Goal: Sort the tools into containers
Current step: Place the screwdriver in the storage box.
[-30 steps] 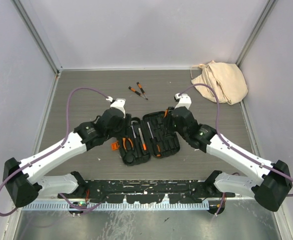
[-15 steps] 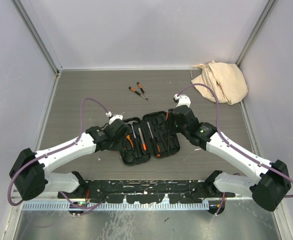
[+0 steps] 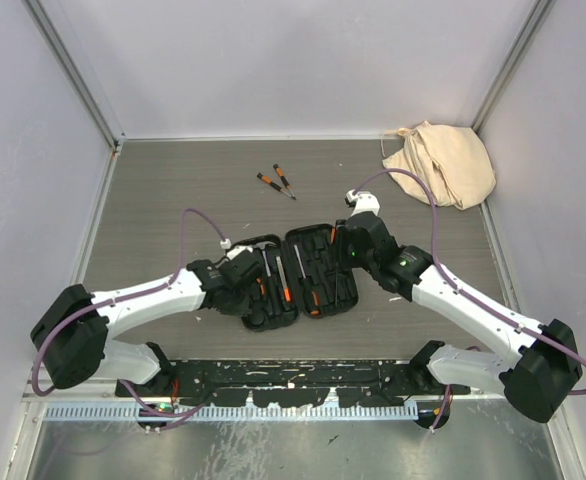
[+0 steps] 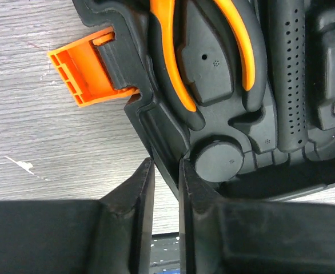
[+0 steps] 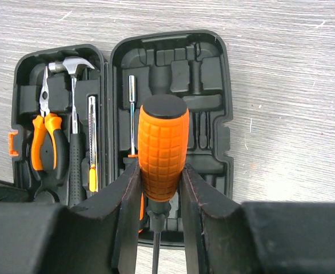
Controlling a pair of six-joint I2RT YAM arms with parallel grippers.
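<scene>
The black clamshell tool case (image 3: 321,285) lies open mid-table, with its orange latch (image 4: 84,71) on the left side. Its left half holds orange-handled pliers (image 5: 44,145), a hammer (image 5: 71,65) and a slim yellow-handled tool (image 5: 92,165); the right half (image 5: 204,74) holds one socket driver (image 5: 132,108). My left gripper (image 3: 251,284) is at the case's near-left corner, its jaws (image 4: 164,168) nearly closed on the case rim. My right gripper (image 3: 346,243) is shut on an orange-handled screwdriver (image 5: 163,145), held above the right half.
Two small orange-and-black screwdrivers (image 3: 276,182) lie on the table beyond the case. A beige cloth bag (image 3: 441,160) sits in the far right corner. Walls enclose the table on three sides.
My left arm has drawn back and lower, and its gripper has moved from the case's far-left side to its near-left corner. The right gripper has barely shifted.
</scene>
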